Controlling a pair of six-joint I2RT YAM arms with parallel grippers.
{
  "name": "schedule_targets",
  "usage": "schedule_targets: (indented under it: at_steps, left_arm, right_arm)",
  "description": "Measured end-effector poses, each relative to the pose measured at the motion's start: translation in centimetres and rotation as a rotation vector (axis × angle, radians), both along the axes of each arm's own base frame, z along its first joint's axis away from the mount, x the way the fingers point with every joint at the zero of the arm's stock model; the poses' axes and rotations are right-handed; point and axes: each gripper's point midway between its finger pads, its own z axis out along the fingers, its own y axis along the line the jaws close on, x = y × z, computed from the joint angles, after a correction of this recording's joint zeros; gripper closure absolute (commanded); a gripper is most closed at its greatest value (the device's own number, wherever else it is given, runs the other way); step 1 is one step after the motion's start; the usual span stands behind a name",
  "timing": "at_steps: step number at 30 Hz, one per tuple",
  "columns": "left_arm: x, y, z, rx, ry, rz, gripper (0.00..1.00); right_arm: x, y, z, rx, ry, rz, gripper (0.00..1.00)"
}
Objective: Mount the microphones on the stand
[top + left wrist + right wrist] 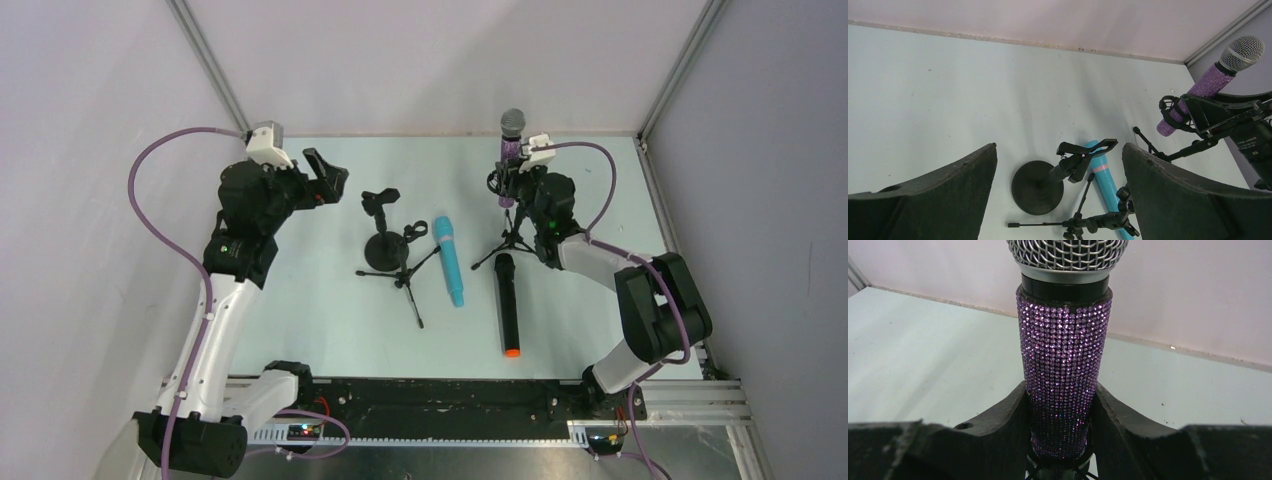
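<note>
left arm [215, 325] and right arm [655, 300]: white links, black joint housings with green lights [226, 248], looping purple cables [131, 185], white wrist camera housings [267, 142]. left gripper [1059, 150]: broad black wedge fingers [938, 195], scuffed edges.

Purple microphone [1063, 355] head cropped at the top edge, base hidden between jaws of the right gripper [1062, 412]

The pale table [330, 320] carries 3 stands and 2 loose microphones. A round-base stand [381, 252] sits mid-table, with a low tripod stand [404, 272] just beside it. To their right lie the light-blue microphone [449, 262] and the black microphone [508, 305], its orange end toward the arm bases. Another tripod stand [515, 240] stands behind the black one.
</note>
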Motion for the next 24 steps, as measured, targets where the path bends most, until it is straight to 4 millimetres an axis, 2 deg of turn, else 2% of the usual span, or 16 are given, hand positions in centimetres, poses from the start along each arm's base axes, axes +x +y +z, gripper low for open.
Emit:
schedule_targets:
  at_steps: [2, 3, 6, 10, 14, 18, 24]
  left_arm:
    - [0.0, 0.0, 0.0, 0.0, 0.0, 0.0, 0.02]
    - [0.0, 0.0, 0.0, 0.0, 0.0, 0.0, 0.02]
    - [0.0, 0.0, 0.0, 0.0, 0.0, 0.0, 0.02]
    - [0.0, 0.0, 0.0, 0.0, 0.0, 0.0, 0.02]
    - [0.0, 0.0, 0.0, 0.0, 0.0, 0.0, 0.02]
    - [0.1, -0.1, -0.2, 0.001, 0.006, -0.002, 0.02]
    - [0.3, -0.2, -0.4, 0.001, 0.013, -0.006, 0.02]
  right_arm:
    - [-0.1, -0.2, -0.2, 0.009, 0.016, -0.014, 0.76]
    - [-0.1, -0.3, -0.2, 0.01, 0.021, -0.019, 0.66]
    - [-0.4, -0.6, -0.1, 0.017, 0.038, -0.026, 0.47]
    - [-0.8, -0.5, 0.2, 0.032, 0.049, -0.018, 0.29]
    - [-1.4, -0.3, 1.4, 0.043, 0.036, 0.003, 0.17]
    - [-2.0, -0.3, 2.3, 0.051, 0.032, 0.013, 0.09]
    - [-3.0, -0.6, 2.1, 0.092, 0.097, 0.006, 0.01]
